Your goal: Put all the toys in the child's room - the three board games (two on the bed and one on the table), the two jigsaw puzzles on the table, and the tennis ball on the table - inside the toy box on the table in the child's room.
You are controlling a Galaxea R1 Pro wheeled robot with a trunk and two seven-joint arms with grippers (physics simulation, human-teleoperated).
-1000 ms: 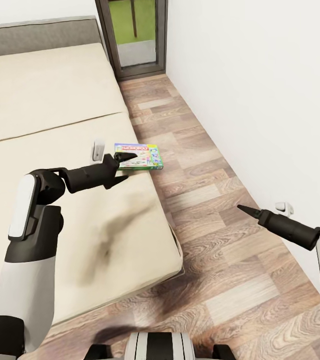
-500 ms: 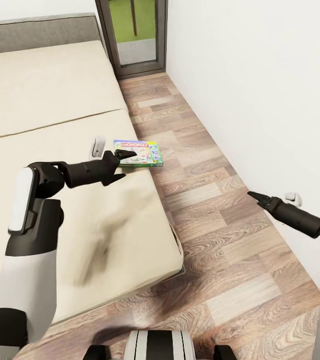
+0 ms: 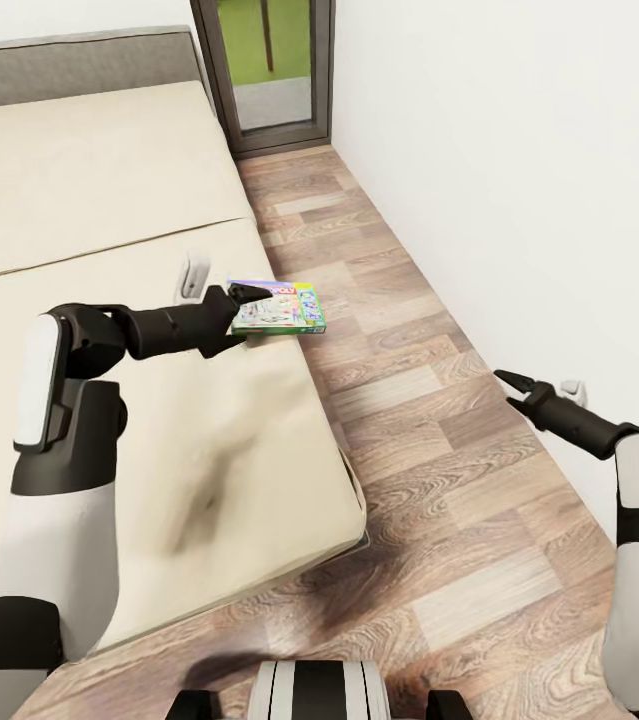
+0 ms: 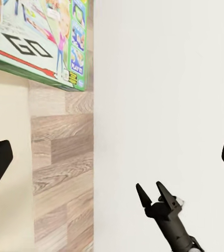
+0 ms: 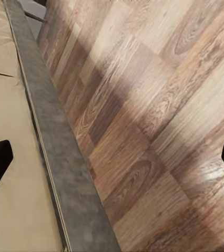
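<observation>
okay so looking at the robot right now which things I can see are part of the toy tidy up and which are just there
Part of the job:
Monopoly box, at the bed's edge
left gripper, at that box
right gripper, open over the floor

Just there:
bed
wood floor
white wall
glass door

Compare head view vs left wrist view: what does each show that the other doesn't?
Head only: the bed's headboard, the doorway, the left hand at the MONOPOLY box, both arms. Left wrist only: the box's printed "GO" corner close up, overhanging the floor. Shared: the box, the wood floor, the white wall, the open right hand.
</observation>
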